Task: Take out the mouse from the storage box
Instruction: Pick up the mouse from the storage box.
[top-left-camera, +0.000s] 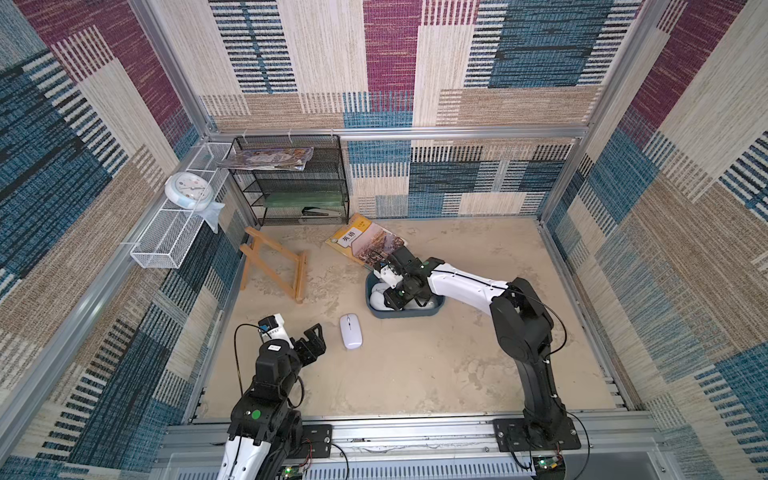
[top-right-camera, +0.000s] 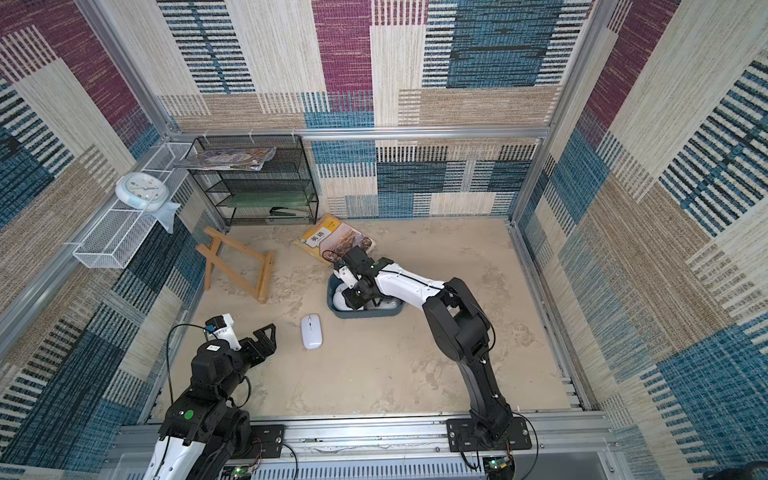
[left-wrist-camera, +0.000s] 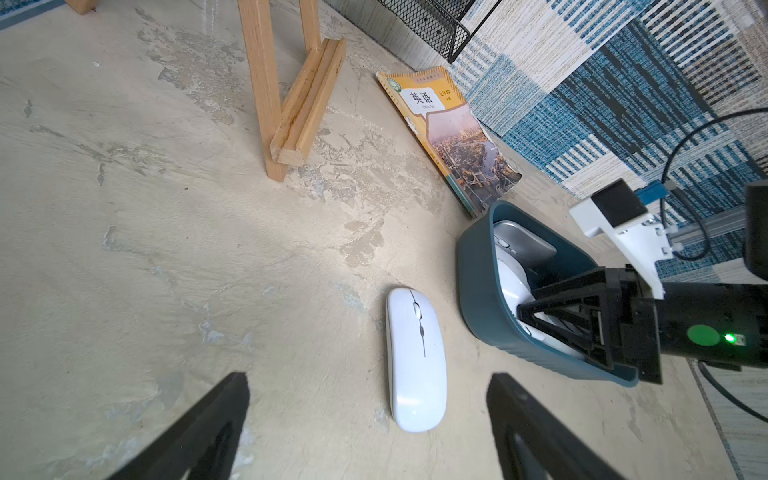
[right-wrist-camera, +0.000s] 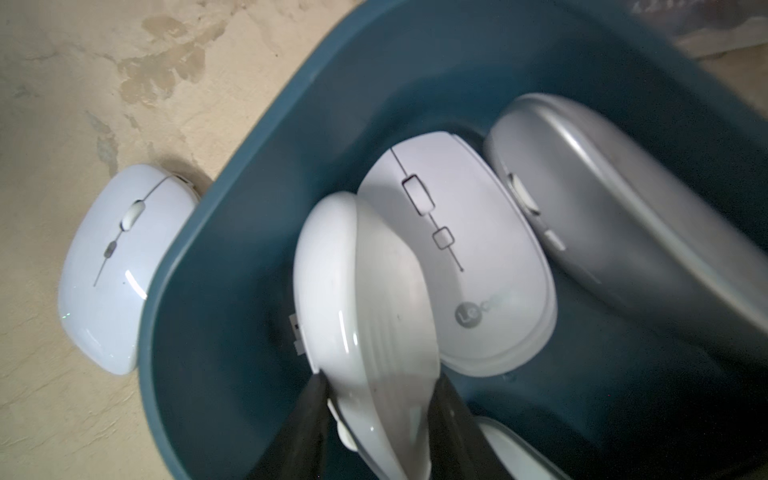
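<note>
One white mouse (right-wrist-camera: 365, 291), tilted in the storage box (right-wrist-camera: 249, 166), is clamped by the right pincer (right-wrist-camera: 380, 380); left pincer (left-wrist-camera: 369, 380) gapes wide.

Quick count: five computer mice. Four are in the one shallow dark teal plastic tub (right-wrist-camera: 374, 62): a tilted glossy white mouse (right-wrist-camera: 374, 299), a matte white mouse with a grey logo (right-wrist-camera: 478, 270), a silver-grey mouse (right-wrist-camera: 623, 208) and a sliver of a pale fourth mouse (right-wrist-camera: 511, 449). One flat white mouse (top-left-camera: 350, 331) is outside it. Plus one yellow-covered textbook (top-left-camera: 365, 243), one wooden easel (top-left-camera: 274, 266), one black mesh rack (top-left-camera: 291, 183).
</note>
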